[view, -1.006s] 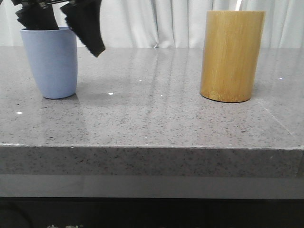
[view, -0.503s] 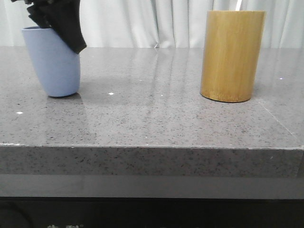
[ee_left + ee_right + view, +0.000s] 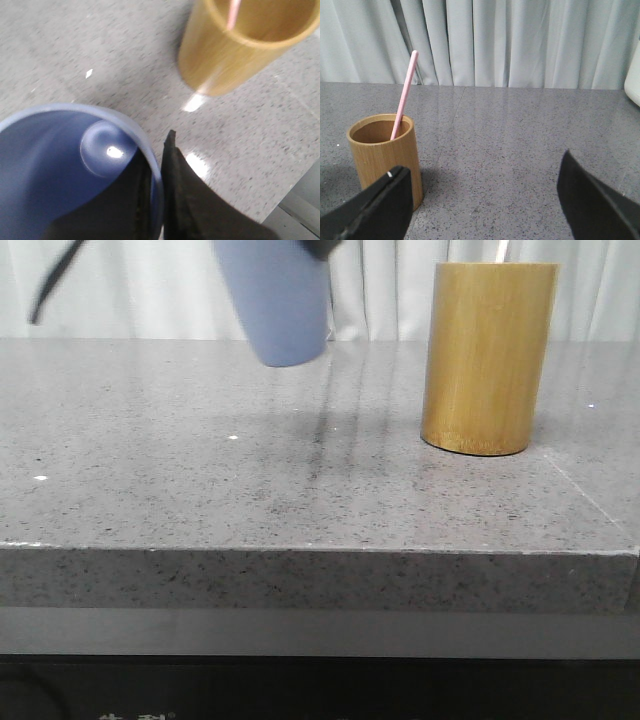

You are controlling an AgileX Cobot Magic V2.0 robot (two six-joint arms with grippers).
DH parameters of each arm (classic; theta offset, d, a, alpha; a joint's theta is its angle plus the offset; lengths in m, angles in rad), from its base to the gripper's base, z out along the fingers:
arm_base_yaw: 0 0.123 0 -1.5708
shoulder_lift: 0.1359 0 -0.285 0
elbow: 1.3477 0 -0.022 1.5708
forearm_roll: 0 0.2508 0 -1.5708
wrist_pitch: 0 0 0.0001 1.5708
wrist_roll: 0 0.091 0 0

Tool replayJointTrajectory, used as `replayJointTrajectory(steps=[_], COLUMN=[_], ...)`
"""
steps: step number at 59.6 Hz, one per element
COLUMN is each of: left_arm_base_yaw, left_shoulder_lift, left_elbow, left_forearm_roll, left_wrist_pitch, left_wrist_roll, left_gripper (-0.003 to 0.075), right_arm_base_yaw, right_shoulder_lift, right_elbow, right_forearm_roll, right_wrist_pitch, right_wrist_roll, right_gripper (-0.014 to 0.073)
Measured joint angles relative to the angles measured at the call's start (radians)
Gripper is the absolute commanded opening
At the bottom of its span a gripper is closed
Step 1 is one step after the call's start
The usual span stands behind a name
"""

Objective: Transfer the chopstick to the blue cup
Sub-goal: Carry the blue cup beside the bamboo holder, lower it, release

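The left end effector (image 3: pixel 159 165) is clamped on the rim of the blue cup (image 3: pixel 272 300), one finger inside and one outside, holding it in the air above the bench, near the bamboo holder (image 3: pixel 488 358). The pink chopstick (image 3: pixel 404 92) leans inside that holder. It looks light, stiff and slick; best pinched near its exposed top. The right end effector (image 3: pixel 485 200) hangs spread wide, holding nothing.

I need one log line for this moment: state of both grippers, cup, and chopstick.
left gripper: shut on blue cup, lifted | right gripper: open | chopstick: in bamboo holder
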Motion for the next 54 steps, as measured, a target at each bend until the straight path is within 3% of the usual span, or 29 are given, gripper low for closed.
replayJointTrajectory(steps=[21,43,54], left_arm_base_yaw=[-0.034,-0.034,-0.034], left_shoulder_lift=[0.131,0.137,0.139], left_elbow=[-0.055,-0.061,-0.082], left_forearm_roll=[-0.007,-0.008,-0.005], left_wrist_pitch=[0.043,0.043,0.045], left_wrist_roll=[0.002,0.002,0.002], left_gripper=[-0.0013,0.0297,0.0373], right_arm_base_yaw=[0.000,0.000,0.000], right_shoulder_lift=[0.000,0.000,0.000], right_elbow=[0.000,0.000,0.000], right_forearm_roll=[0.000,0.000,0.000], right_wrist_pitch=[0.015,0.015,0.015], right_wrist_roll=[0.000,0.000,0.000], right_gripper=[0.0602,0.0602,0.0602])
